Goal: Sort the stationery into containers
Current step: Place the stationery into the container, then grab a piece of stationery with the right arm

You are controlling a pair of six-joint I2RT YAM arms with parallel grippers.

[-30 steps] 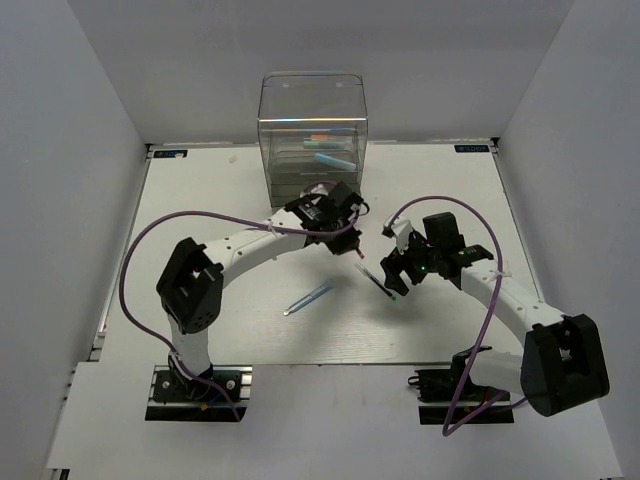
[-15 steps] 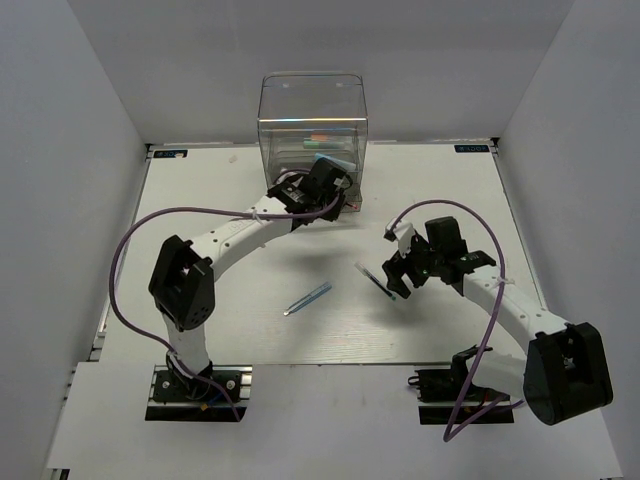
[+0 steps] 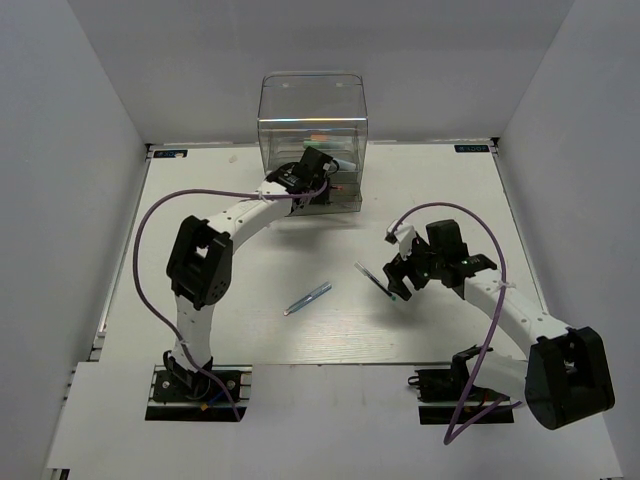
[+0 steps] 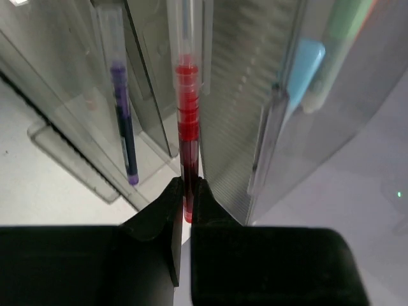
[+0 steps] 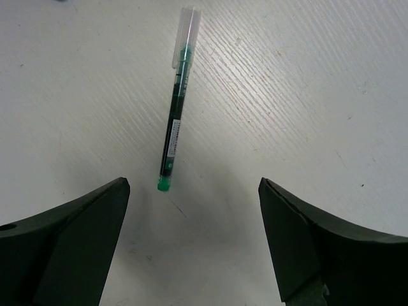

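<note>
1. Nearest the arm bases, a silvery-blue pen (image 3: 308,298) lies alone and slanted near the middle of the white table (image 3: 480,180).
2. A little farther back and to the right, the right gripper (image 3: 399,282) hovers low with its jaws spread wide, holding nothing.
3. Below it, a thin green pen (image 5: 174,131) with a clear cap lies flat on the table. In the wrist view it sits between the two black fingers (image 5: 76,229), touching neither.
4. Farther back, the left arm stretches to the tall clear drawer unit (image 3: 312,100) at the table's far edge.
5. The left gripper (image 4: 186,191) is pinched tight on the near end of a red pen (image 4: 186,140), which points into the unit's front between grey-tinted tray walls.
6. Seen through the plastic, a purple pen (image 4: 124,127) lies left of the red pen. A light blue marker (image 4: 305,64) and a mint-green marker (image 4: 347,22) lie to its right. Which trays they lie in is unclear.
</note>
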